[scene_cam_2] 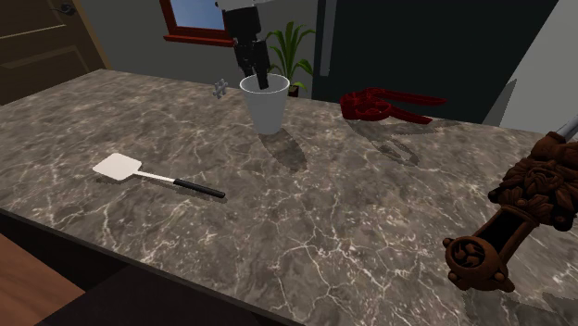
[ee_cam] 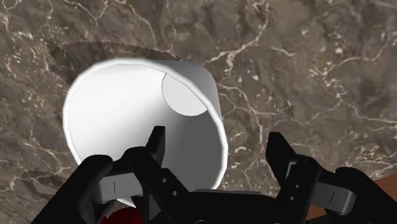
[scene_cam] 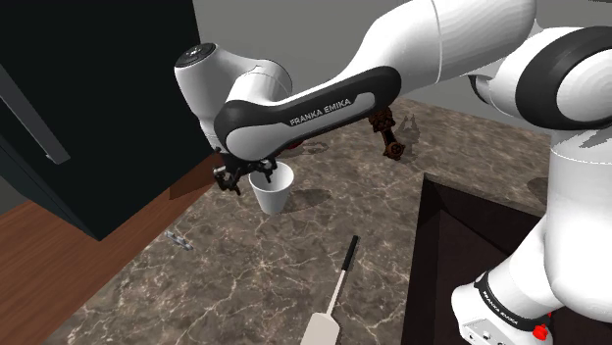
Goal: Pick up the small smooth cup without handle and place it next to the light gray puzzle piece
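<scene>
The white arm [scene_cam: 324,108] stretches forward, wrist bent down, its black hand [ee_cam: 216,137] pointing downward, fingers [ee_cam: 156,149] apart.

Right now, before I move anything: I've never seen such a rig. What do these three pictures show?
It is one white robot arm with a black two-finger gripper. The shoulder view looks down from beside its stand, the second across the marble counter, the third from the hand itself. On the counter: a white handleless cup, a white spatula, a small grey puzzle piece, a red squeezer, a brown dagger. Nothing is held: the open fingers straddle the cup's wall, one inside, one outside.
</scene>
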`<state>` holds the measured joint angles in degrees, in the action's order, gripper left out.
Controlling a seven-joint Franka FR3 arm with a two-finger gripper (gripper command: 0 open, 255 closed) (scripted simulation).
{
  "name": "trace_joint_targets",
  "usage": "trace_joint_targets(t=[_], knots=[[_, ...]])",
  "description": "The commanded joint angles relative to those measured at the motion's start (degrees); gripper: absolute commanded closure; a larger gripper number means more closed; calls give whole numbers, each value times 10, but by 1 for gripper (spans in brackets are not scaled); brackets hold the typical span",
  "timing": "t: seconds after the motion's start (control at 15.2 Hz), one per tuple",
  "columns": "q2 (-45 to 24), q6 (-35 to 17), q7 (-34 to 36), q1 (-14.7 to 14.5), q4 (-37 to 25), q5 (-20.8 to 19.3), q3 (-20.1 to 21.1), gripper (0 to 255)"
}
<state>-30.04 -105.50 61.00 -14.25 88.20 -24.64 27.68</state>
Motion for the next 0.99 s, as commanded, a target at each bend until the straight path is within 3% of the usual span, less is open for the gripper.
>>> trace_joint_targets(t=[0.0, 0.13, 0.4, 0.92], knots=[[0, 0, 0, 0, 0, 0, 0, 0], [0, 0, 0, 0, 0, 0, 0, 0], [6, 67, -9, -14, -63, 9, 6, 0], [6, 67, -10, -14, -63, 9, 6, 0]])
